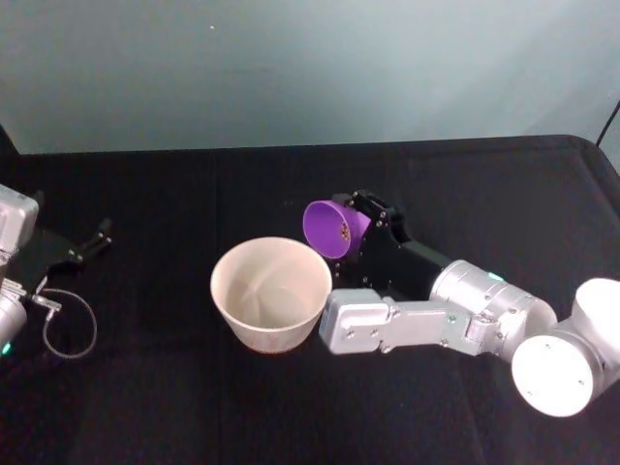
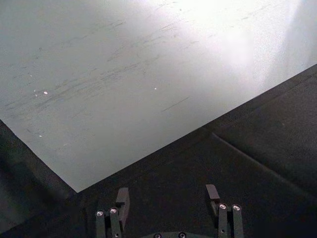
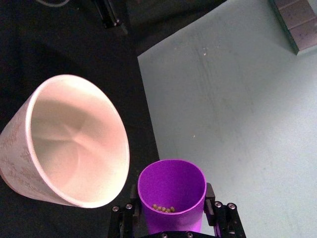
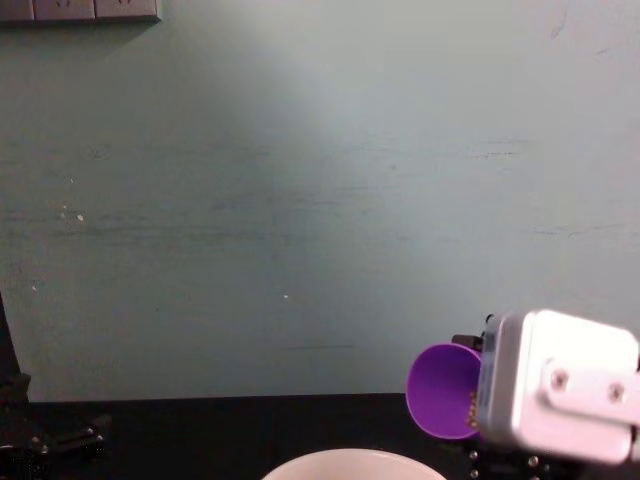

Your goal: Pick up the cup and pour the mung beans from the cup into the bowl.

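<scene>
My right gripper is shut on the purple cup, which is lifted and tilted with its mouth toward the bowl. Mung beans lie inside the cup near its lower wall. The pale pinkish-white bowl stands on the black table just left of the cup and looks empty inside. In the chest view the cup hangs above the bowl's rim, to its right. My left gripper is parked at the table's far left, open, holding nothing.
The black cloth table ends at a pale green wall behind. A thin looped cable lies at the left near my left arm.
</scene>
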You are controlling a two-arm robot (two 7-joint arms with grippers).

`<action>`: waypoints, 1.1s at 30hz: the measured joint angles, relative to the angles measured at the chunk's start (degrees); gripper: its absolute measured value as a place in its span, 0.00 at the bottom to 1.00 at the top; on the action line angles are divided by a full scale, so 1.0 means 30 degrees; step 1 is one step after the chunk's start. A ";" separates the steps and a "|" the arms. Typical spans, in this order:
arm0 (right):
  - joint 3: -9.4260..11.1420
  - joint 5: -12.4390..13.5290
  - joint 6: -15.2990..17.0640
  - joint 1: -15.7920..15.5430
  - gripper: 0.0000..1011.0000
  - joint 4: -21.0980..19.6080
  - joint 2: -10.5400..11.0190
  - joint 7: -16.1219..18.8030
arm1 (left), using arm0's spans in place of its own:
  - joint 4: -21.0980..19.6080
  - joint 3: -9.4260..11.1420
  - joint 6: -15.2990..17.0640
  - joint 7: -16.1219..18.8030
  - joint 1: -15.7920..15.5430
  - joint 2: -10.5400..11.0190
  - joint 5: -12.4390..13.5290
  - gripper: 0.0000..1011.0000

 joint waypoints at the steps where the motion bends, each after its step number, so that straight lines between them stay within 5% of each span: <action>1: -0.0102 -0.0446 -0.0003 0.0027 0.73 0.0062 -0.0038 -0.0099 | 0.0000 0.0001 -0.0001 0.0000 0.0000 0.0000 -0.0001 0.99; 22: -0.0556 -0.3711 -0.0113 0.0009 0.73 0.0510 -0.0687 -0.0578 | 0.0000 0.0001 -0.0001 0.0000 0.0000 0.0000 0.0000 0.99; 33: -0.1128 -0.6533 -0.0003 0.0222 0.73 0.0754 -0.0782 -0.0903 | 0.0000 0.0001 -0.0001 0.0000 0.0001 0.0001 0.0000 0.99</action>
